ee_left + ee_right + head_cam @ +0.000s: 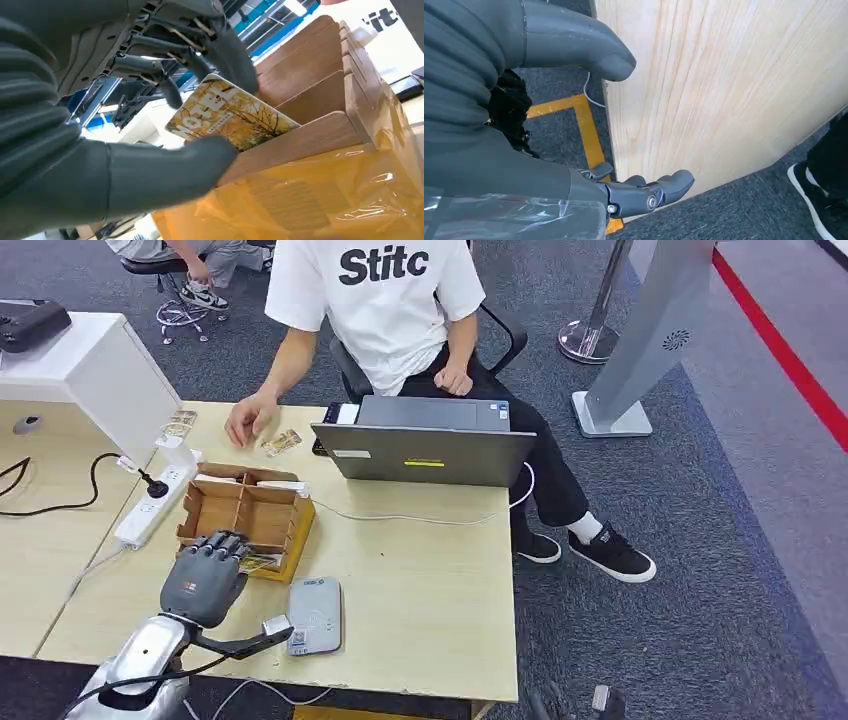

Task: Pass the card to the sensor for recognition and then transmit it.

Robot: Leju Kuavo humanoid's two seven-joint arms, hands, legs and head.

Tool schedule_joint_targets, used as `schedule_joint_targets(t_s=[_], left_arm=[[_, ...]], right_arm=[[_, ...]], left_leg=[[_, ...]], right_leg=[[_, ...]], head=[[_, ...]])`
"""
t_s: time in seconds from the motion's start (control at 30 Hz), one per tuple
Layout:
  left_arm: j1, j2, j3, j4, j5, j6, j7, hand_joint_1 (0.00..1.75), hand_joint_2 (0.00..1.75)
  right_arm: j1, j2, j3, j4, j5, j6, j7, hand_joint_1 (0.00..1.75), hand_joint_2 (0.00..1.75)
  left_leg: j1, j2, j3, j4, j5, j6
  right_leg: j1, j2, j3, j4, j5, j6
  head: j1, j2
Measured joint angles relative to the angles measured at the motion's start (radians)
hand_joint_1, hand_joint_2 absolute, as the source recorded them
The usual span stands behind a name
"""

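My left hand [205,575] reaches into the near end of the wooden divider box [245,512] on the table. In the left wrist view, a yellow card [227,114] with white lettering stands tilted in a compartment of the box [320,135]. The thumb [165,170] presses its lower edge and dark fingers [230,55] lie on its upper edge, so the card is pinched. The grey card sensor [315,615] lies flat just right of my left wrist, near the front edge. My right hand [539,175] hangs by the near right corner of the wooden table top, fingers apart and holding nothing.
A person in a white shirt sits across the table, one hand [248,420] resting near loose cards [282,443]. A grey laptop [430,445] stands beyond the box. A white power strip [155,502] with cables lies to the left. Yellow floor tape [589,130] runs below.
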Motion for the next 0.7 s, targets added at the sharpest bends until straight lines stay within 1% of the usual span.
schedule_joint_targets(t_s=[0.27, 0.4, 0.47, 0.57, 0.7], left_arm=[[-0.003, 0.000, 0.000, 0.004, 0.005, 0.005, -0.003, 1.75, 1.75], [-0.007, 0.000, 0.002, 0.002, 0.013, 0.046, -0.001, 1.75, 1.75], [-0.007, 0.000, 0.002, -0.026, 0.024, 0.054, 0.004, 1.75, 1.75], [-0.017, -0.004, 0.002, -0.075, 0.033, 0.043, 0.009, 1.75, 1.75], [-0.020, -0.006, 0.002, -0.109, 0.038, 0.047, 0.013, 1.75, 1.75]], right_arm=[[0.000, 0.000, 0.004, 0.000, -0.005, 0.002, 0.001, 0.00, 1.75], [0.000, 0.000, 0.007, 0.001, -0.008, 0.000, 0.001, 0.00, 1.75], [0.001, 0.000, 0.007, 0.001, -0.014, 0.001, 0.001, 0.00, 1.75], [0.001, 0.000, 0.007, 0.001, -0.017, 0.002, 0.001, 0.00, 1.75], [0.001, 0.000, 0.008, 0.001, -0.018, 0.002, 0.001, 0.00, 1.75]], left_leg=[[0.000, 0.000, 0.000, 0.000, 0.000, 0.000], [0.000, 0.000, 0.000, 0.000, 0.000, 0.000], [0.000, 0.000, 0.000, 0.000, 0.000, 0.000], [0.000, 0.000, 0.000, 0.000, 0.000, 0.000], [0.000, 0.000, 0.000, 0.000, 0.000, 0.000]], right_leg=[[0.000, 0.000, 0.000, 0.000, 0.000, 0.000], [0.000, 0.000, 0.000, 0.000, 0.000, 0.000], [0.000, 0.000, 0.000, 0.000, 0.000, 0.000], [0.000, 0.000, 0.000, 0.000, 0.000, 0.000], [0.000, 0.001, 0.000, 0.000, 0.000, 0.000]], head=[[0.000, 0.000], [0.000, 0.000], [0.000, 0.000], [0.000, 0.000], [0.000, 0.000]])
